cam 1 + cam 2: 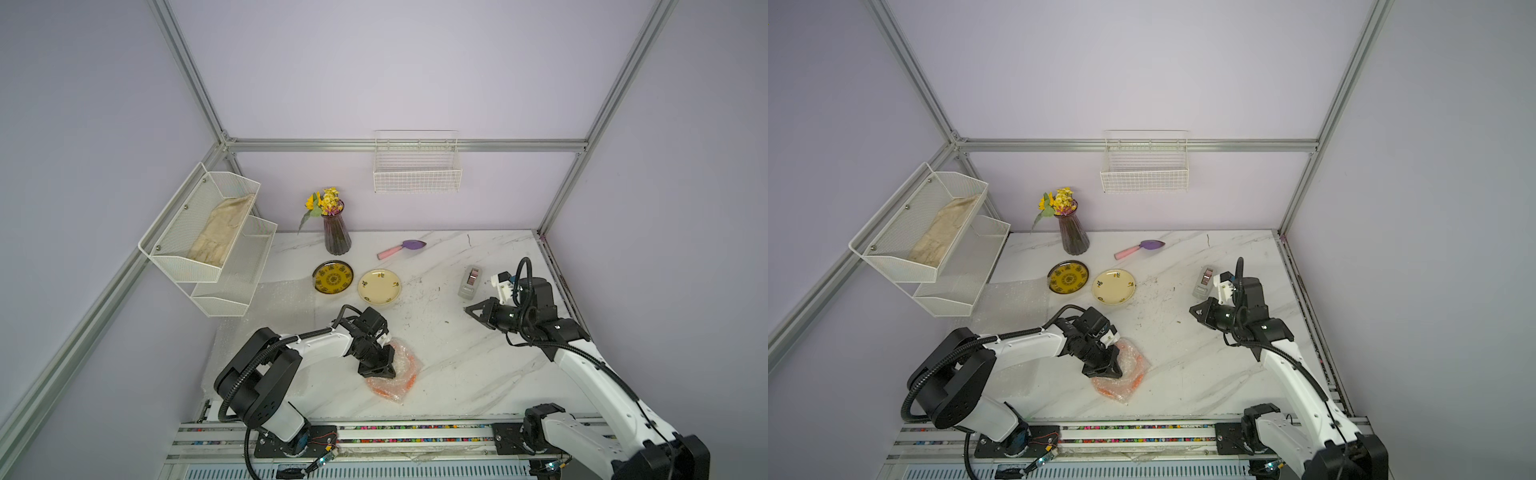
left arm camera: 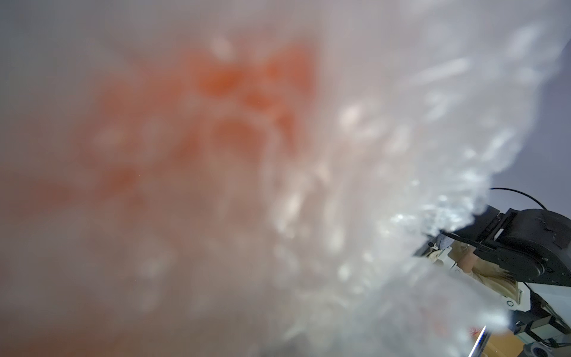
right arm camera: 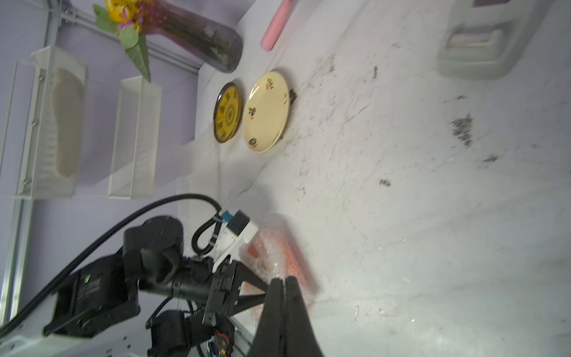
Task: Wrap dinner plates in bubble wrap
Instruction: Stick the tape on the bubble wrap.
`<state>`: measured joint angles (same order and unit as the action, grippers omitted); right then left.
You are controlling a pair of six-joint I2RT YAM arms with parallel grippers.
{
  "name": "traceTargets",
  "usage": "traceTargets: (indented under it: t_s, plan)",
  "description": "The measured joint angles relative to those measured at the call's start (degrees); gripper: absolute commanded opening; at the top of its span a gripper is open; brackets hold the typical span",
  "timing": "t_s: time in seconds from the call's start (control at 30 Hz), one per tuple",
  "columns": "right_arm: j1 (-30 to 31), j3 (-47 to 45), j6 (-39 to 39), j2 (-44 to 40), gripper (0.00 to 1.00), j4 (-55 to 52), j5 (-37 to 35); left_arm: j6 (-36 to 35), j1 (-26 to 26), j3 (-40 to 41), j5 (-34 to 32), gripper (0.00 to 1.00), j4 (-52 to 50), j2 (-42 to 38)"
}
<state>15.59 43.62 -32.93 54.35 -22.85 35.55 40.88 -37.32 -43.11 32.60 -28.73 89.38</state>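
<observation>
The orange plate (image 1: 409,376) lies near the table's front edge, bundled in crinkled bubble wrap (image 1: 399,349). My left gripper (image 1: 386,373) points down into the bundle and is shut on a fold of the wrap. In the left wrist view the bubble wrap (image 2: 401,154) fills the picture, hiding the jaws, with the orange plate (image 2: 231,83) blurred behind it. The yellow patterned plate (image 1: 333,277) and the cream flowered plate (image 1: 379,286) lie bare further back. A flat bubble wrap sheet (image 1: 282,303) lies at the left. My right gripper (image 1: 467,309) hovers at the right, shut and empty; its tips (image 3: 283,279) face the bundle.
A grey tape dispenser (image 1: 470,282) stands by my right arm. A vase of flowers (image 1: 336,237) and a pink-handled purple trowel (image 1: 401,248) are at the back. A white mesh shelf (image 1: 208,237) with beige cloth overhangs the left side. A wire basket (image 1: 417,170) hangs on the wall.
</observation>
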Motion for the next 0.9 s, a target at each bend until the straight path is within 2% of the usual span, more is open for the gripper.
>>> traceTargets:
  t_s: [0.23,0.4,0.53,0.6,0.73,0.9]
  plan:
    - [13.75,-2.64,-6.62,-12.39,0.0,-5.31,-1.46,-1.62,0.0,0.31,-0.13,0.06,2.14,0.0]
    - [27.04,-5.75,-12.74,-13.0,0.0,-4.31,-4.37,-2.58,-0.15,1.01,-0.11,0.05,4.52,-0.09]
    - [39.5,-5.84,-15.39,-4.48,0.0,0.7,-8.46,-2.99,-0.33,1.77,-0.07,0.05,5.77,-0.66]
    - [43.06,-5.6,-16.06,1.75,0.0,4.09,-9.68,-3.06,-0.55,2.03,-0.09,0.05,6.23,-1.07]
    - [44.37,-4.94,-16.52,11.41,0.0,9.9,-11.69,-3.06,-0.98,2.93,-0.13,0.05,7.43,-1.68]
    - [44.46,0.15,-14.8,22.25,0.0,14.27,-13.25,-3.06,-1.07,3.78,-0.11,0.05,8.22,-2.54]
